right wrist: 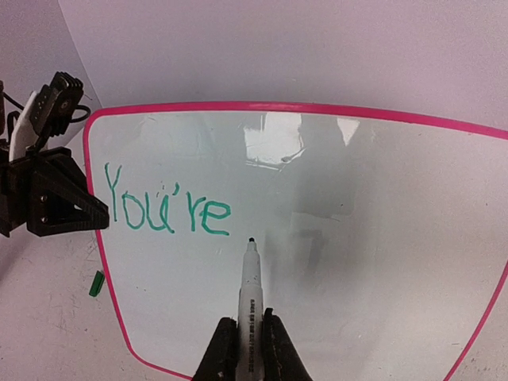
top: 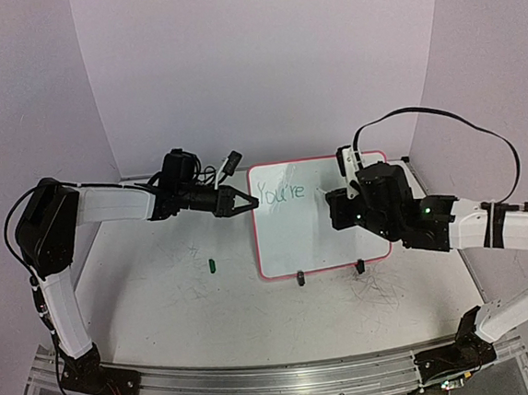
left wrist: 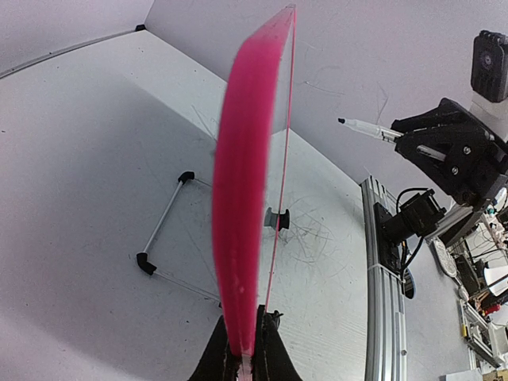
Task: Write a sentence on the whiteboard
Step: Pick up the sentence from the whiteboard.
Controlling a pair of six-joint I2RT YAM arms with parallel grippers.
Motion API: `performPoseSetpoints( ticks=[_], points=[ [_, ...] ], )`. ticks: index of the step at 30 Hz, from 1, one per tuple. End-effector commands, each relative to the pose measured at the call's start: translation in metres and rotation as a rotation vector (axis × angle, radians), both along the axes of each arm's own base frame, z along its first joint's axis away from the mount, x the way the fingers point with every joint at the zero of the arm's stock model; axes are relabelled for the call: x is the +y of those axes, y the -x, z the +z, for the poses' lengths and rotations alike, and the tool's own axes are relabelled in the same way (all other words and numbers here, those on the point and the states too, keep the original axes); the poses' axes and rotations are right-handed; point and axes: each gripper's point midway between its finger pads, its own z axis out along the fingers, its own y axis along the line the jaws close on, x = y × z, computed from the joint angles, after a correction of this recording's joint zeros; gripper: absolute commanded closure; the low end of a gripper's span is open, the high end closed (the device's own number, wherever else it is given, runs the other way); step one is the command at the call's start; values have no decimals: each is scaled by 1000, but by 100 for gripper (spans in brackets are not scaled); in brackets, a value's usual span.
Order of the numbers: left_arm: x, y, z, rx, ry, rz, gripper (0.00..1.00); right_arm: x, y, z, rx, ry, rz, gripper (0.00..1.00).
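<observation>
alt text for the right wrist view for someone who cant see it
The right gripper holds a marker, tip close by the green writing "You're" on a pink-framed whiteboard. The left gripper clamps the board's left edge; a small green object lies beside it.

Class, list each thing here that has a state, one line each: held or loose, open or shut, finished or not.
Pink-framed glossy white whiteboard: standing up, left edge gripped.
Green handwritten sentence: unfinished, only "You're" written.
White marker pen: uncapped, tip off the board.
Small green cap: loose on tabletop.
Left end effector: shut on whiteboard.
Right end effector: shut on marker.
</observation>
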Motion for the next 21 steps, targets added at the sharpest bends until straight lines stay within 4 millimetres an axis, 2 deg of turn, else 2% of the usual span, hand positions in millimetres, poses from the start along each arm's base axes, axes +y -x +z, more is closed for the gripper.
performPoseSetpoints(
  ticks=[1, 11, 17, 21],
  points=[
    [6, -6, 2, -51, -30, 46, 100, 0, -8, 11, -14, -19, -33, 100],
    [6, -6, 2, -47, -30, 43, 100, -1, -15, -1, 8, -15, -27, 100],
    [6, -6, 2, -47, -29, 43, 100, -11, -22, 6, -14, -55, -61, 100],
    [6, -6, 1, -44, -29, 43, 100, -7, -24, 8, -18, -55, -40, 100]
  ],
)
